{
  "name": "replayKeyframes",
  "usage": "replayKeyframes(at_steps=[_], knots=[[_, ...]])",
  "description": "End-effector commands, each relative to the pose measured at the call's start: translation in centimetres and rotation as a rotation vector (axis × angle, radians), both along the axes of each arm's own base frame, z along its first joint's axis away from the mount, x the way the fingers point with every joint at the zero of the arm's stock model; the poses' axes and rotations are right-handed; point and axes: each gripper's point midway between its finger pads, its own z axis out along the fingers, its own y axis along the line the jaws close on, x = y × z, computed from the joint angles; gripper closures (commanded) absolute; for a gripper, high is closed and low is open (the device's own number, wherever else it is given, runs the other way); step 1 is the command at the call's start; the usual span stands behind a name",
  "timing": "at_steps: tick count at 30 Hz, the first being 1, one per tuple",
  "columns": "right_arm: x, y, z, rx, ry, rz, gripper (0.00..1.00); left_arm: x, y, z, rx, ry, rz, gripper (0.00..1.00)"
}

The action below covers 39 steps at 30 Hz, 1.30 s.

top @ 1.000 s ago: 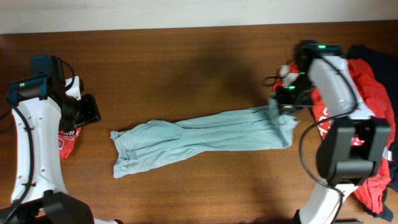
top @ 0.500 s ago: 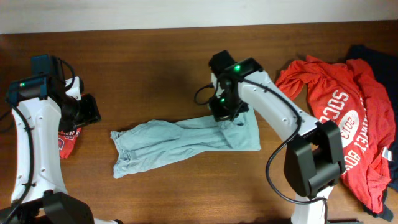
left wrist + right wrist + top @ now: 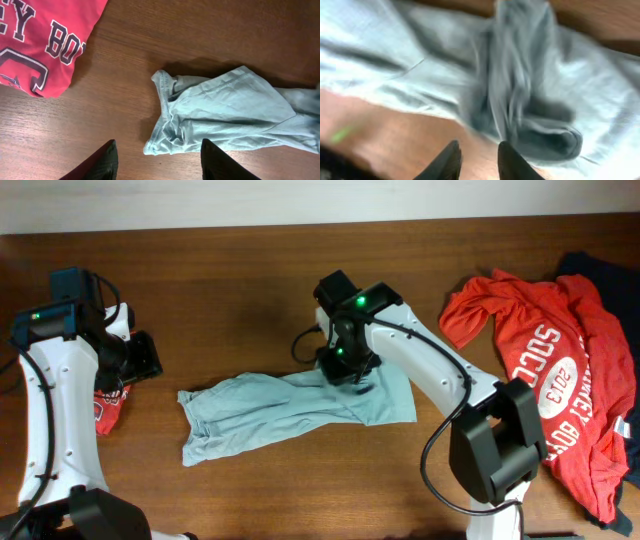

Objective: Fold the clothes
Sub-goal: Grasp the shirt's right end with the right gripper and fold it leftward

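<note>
Right hand (image 3: 343,366) low over the pants (image 3: 260,412), at their upper edge near mid-worktop. Fingers (image 3: 451,157) narrowly apart in the blurred wrist view, a bunched fold of pale blue cloth just ahead of them; impossible to tell whether any of it is gripped. Left hand (image 3: 146,356) half open and empty, held off the cloth at the left side, fingertips (image 3: 107,162) framing bare wood just short of the waistband.

Brown wooden worktop (image 3: 250,270) beneath everything. Largest on it, a red shirt (image 3: 545,350) with white lettering, spread rumpled at the far right, partly over a dark garment (image 3: 600,270) by the right rim. Next, the pants, stretched across the middle: waistband end to the left, crumpled and open; right end flatter, a squarish patch under and beside the right arm, near the red shirt but apart from it. Smallest, a red top (image 3: 108,410) with navy-edged white letters, at the left edge beside the left arm, near the waistband but not touching it.
</note>
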Motion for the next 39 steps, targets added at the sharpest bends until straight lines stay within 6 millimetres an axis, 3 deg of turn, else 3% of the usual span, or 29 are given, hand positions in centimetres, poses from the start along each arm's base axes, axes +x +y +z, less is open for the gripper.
replayKeyframes(at_steps=[1,7,10,16,20,25,35,39], knots=[[-0.4,0.8,0.6,0.028,-0.023,0.118,0.69,-0.1,-0.1,0.2,-0.005,-0.006,-0.010,0.47],[1.6,-4.7,0.0,-0.176,-0.049,-0.080,0.68,-0.1,-0.1,0.2,-0.005,-0.006,-0.010,0.47],[2.2,-10.0,0.0,-0.349,-0.048,-0.207,0.66,-0.1,-0.1,0.2,-0.005,-0.006,-0.010,0.47],[1.7,-12.8,-1.9,-0.365,0.014,-0.268,0.66,-0.1,-0.1,0.2,-0.005,-0.006,-0.010,0.47],[0.8,-12.4,-5.3,-0.325,0.038,-0.269,0.66,-0.1,-0.2,0.1,-0.006,-0.003,-0.010,0.47],[-0.3,-10.7,-7.2,-0.225,0.080,-0.258,0.66,-0.2,-0.2,0.1,-0.006,-0.003,-0.010,0.47],[0.3,-9.9,-7.1,-0.178,0.065,-0.237,0.67,-0.1,-0.1,0.2,-0.005,-0.004,-0.010,0.47],[-0.4,-7.5,-6.6,-0.042,0.102,-0.143,0.67,-0.1,-0.1,0.2,-0.005,-0.006,-0.010,0.47]])
